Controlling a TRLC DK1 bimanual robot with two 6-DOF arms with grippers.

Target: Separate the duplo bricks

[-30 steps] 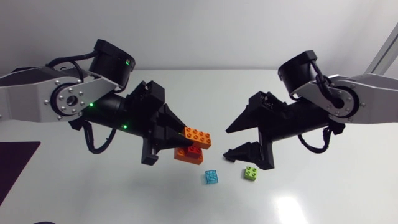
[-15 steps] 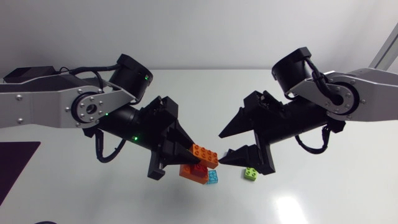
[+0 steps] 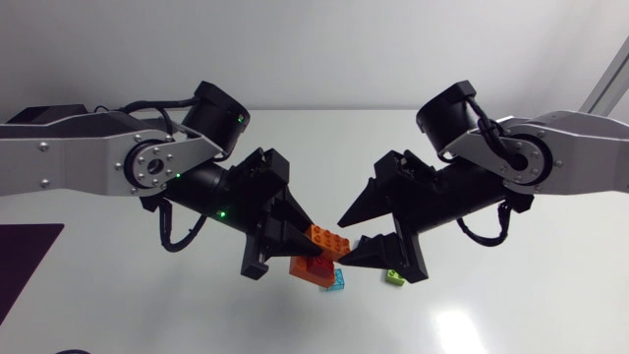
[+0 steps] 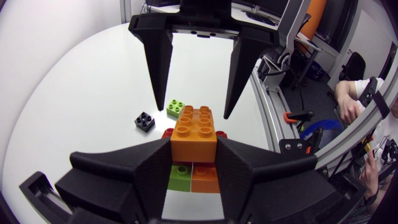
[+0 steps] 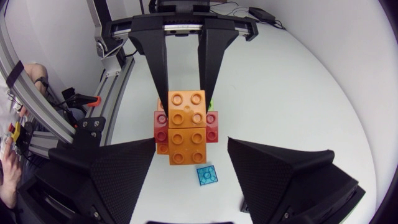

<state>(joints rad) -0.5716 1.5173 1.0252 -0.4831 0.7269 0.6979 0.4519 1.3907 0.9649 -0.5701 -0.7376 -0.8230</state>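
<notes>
Duplo stack (image 4: 194,134) pinched from both sides in left gripper (image 4: 194,149), held clear above table (image 3: 511,305): orange brick (image 5: 186,124) on top, red brick (image 5: 211,127) crosswise beneath, green piece (image 4: 180,178) and second orange piece (image 4: 205,178) lower down. Just ahead, right gripper (image 5: 189,149) spread wide, one finger either side of the free end, touching nothing.

Bring right gripper in square and level. Close on the long sides of orange brick only, well off the jutting ends of red brick. Layers under left fingers hard to tell from here, possibly the same top brick, so check before pulling and regrip lower if so. Peel by tilting rather than tugging straight.

Below and beyond, cyan brick (image 3: 336,280) and lime brick (image 3: 394,277) loose on table, near each other. Set freed pieces down apart from these.
</notes>
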